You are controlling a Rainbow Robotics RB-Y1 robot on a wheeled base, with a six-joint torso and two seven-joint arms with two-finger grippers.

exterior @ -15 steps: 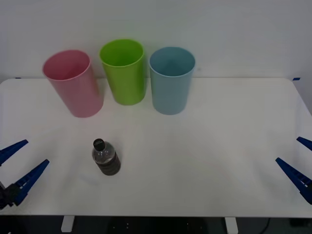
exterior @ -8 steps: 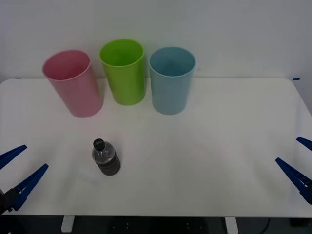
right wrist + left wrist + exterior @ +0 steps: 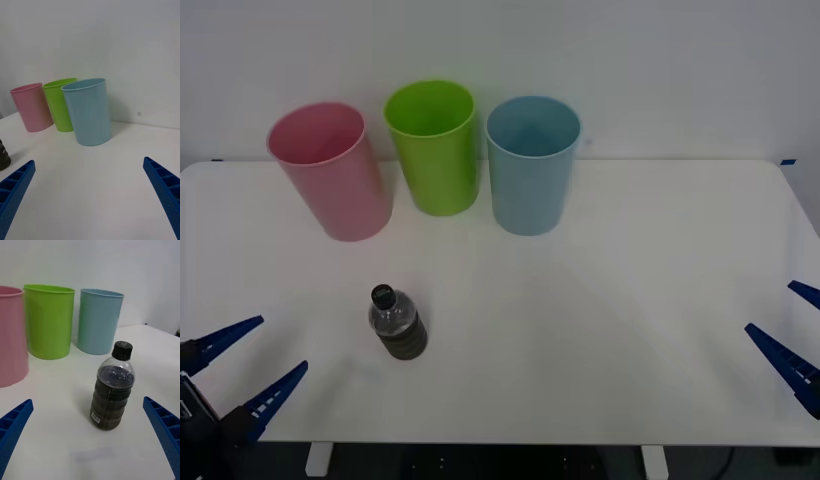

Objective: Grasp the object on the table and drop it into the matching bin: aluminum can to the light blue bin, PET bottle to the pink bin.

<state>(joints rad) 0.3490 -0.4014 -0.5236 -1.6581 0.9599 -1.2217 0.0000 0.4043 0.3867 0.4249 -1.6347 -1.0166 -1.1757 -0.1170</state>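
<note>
White worktop point(image 3: 600, 300) against a plain white wall point(image 3: 630, 60)

You had the smooth tapered pink bin point(image 3: 330, 175), lime green bin point(image 3: 435, 150) and light blue bin point(image 3: 530, 170) in a row; the ribbed black-capped PET bottle point(image 3: 397, 325) stood upright before them; left claw point(image 3: 250, 375) and right claw point(image 3: 790, 330) both gaped empty.

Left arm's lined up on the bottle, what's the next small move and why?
Probably ease the open left gripper forward around the PET bottle: it stands upright on the table, right of centre between the fingers but ahead of them, ungrasped.
</note>
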